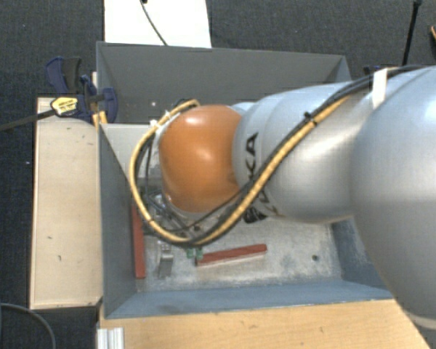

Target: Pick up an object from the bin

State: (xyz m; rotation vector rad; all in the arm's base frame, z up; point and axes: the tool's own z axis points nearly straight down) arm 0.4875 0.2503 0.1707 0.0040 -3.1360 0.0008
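Though its grip cannot be told, the hand point(164, 262) hangs between red sticks point(231, 254) over the bin floor point(305, 259).

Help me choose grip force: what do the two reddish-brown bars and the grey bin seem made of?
Reddish-brown bar lying on the floor: matte wood or plastic, even colour, no gleam; I cannot tell which. Reddish-brown bar along the left wall: the same look. Grey bin: dull sheet metal, judging by thin, flat, folded walls.
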